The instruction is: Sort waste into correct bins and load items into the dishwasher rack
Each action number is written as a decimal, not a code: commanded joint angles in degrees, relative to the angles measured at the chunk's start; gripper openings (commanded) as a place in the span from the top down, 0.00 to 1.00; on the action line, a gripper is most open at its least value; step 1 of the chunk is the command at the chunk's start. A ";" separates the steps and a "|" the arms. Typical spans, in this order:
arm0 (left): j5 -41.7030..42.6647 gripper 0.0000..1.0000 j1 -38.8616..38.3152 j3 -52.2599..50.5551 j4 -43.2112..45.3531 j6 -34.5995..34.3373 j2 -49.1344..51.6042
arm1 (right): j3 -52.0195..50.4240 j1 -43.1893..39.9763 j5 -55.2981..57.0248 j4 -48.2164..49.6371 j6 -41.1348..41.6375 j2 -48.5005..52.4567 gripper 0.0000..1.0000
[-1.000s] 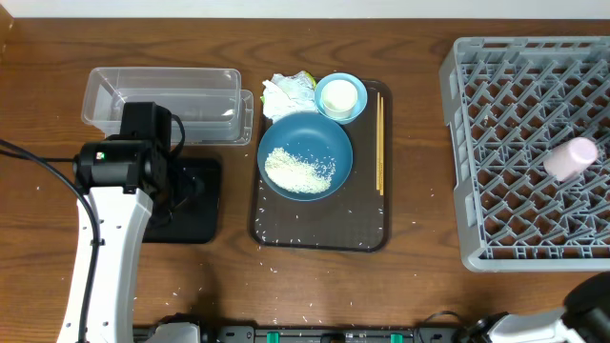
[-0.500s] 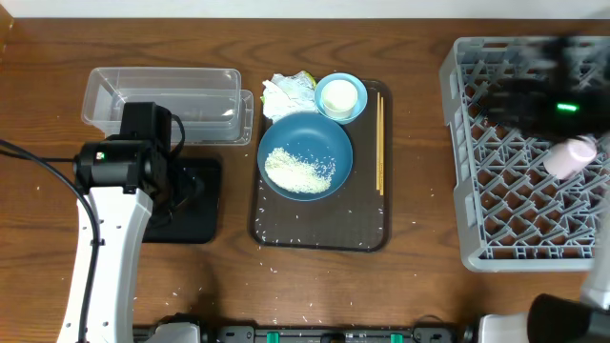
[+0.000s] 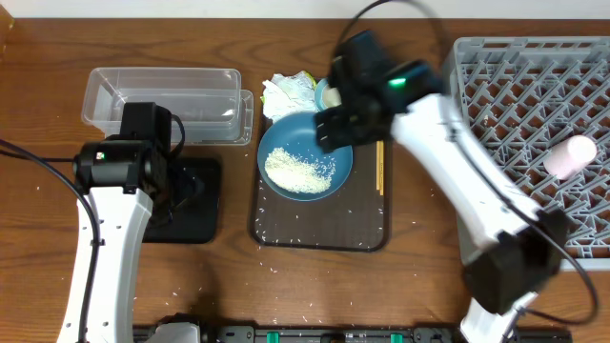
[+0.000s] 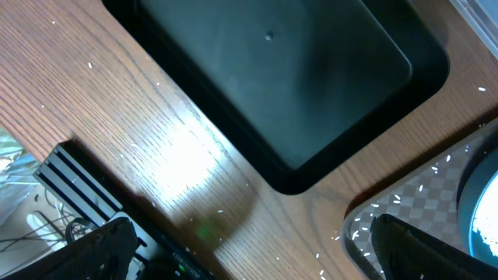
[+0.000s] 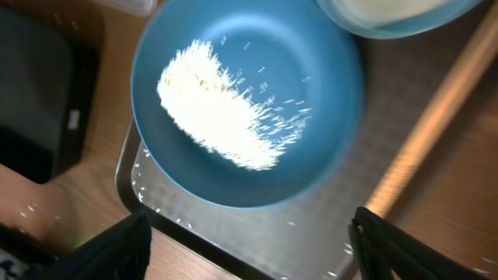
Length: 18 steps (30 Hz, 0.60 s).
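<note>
The biggest change is the right arm (image 3: 457, 162). A second ago it barely showed at the lower right corner, and half a second ago it was a blur over the dishwasher rack (image 3: 562, 57). It now reaches across the table (image 3: 229, 286) to the brown serving tray (image 3: 319, 229). The left arm (image 3: 110, 219) has not moved.

The grey lattice rack stands at the right of the table. The pink cup (image 3: 570, 157) lies on its side in it, where it lay before.

The clear tub (image 3: 162, 100) and the black tray (image 3: 195, 214) sit at the left, as earlier.

On the serving tray, the dark-blue bowl (image 3: 286, 136) stands upright with a loose heap of white rice (image 3: 298, 170) in it; stray grains dot the tray. The right hand (image 5: 249, 249) hovers over this bowl's far right rim, fingers spread wide with nothing between them.

The light-blue bowl (image 5: 366, 29) just beyond is now mostly hidden under the arm. The pale blur inside it is probably the white cup (image 5: 397, 8).

The paper wad (image 3: 286, 93) rests at the tray's back left corner. The chopsticks (image 3: 379, 171) lie along its right edge.

The left hand (image 4: 257, 257) hangs fully spread and empty near the black tray's corner.
</note>
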 commanded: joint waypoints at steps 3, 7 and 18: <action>-0.28 0.01 0.31 0.83 -0.22 -0.33 -0.55 | 0.42 1.25 4.90 -0.13 4.52 1.27 0.26; -0.28 0.01 0.31 0.83 -0.22 -0.33 -0.55 | 1.42 -1.33 10.47 -3.58 4.48 -1.92 0.01; -0.28 0.01 0.31 0.83 -0.22 -0.33 -0.55 | 1.79 -27.08 15.76 -12.59 4.00 -12.68 0.01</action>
